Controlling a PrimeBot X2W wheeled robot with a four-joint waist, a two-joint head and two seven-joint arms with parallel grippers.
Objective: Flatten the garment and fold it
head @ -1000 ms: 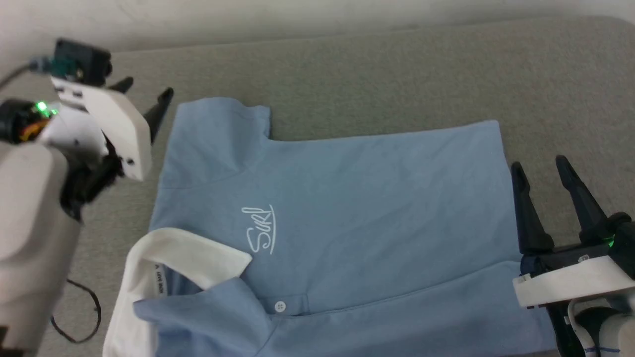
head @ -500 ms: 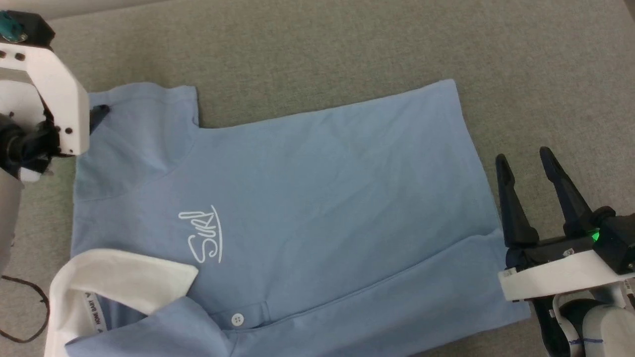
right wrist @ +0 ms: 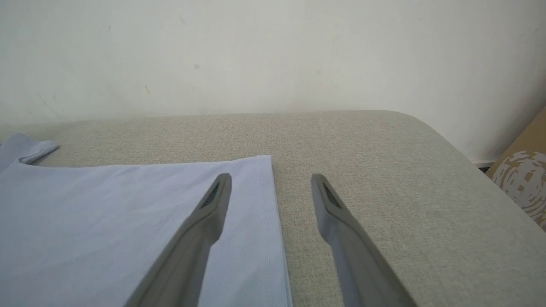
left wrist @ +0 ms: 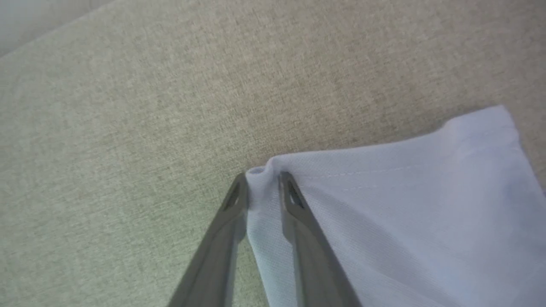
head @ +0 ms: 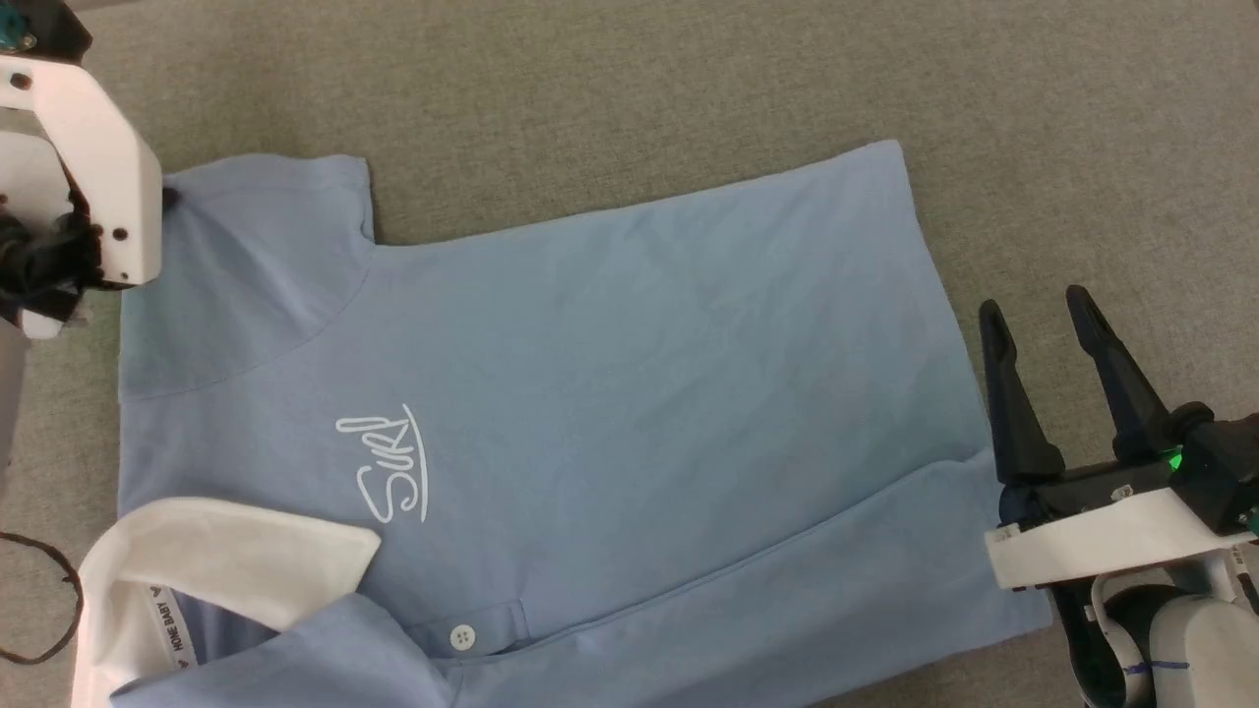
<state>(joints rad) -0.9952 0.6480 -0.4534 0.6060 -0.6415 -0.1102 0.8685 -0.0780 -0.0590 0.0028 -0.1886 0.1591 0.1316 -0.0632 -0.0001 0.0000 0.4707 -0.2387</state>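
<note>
- While the light blue polo shirt lies front-up and spread out on the grey woven cushion, its white collar sits at the head view's lower left and its hem at the right.
- Left gripper pinches the outer corner of the far sleeve, with fabric bunched between its fingertips.
- Right gripper sits just beside the hem, fingers spread wide and holding nothing; in its wrist view the hem edge runs between the fingers.
- White script logo and placket button face up.
</note>
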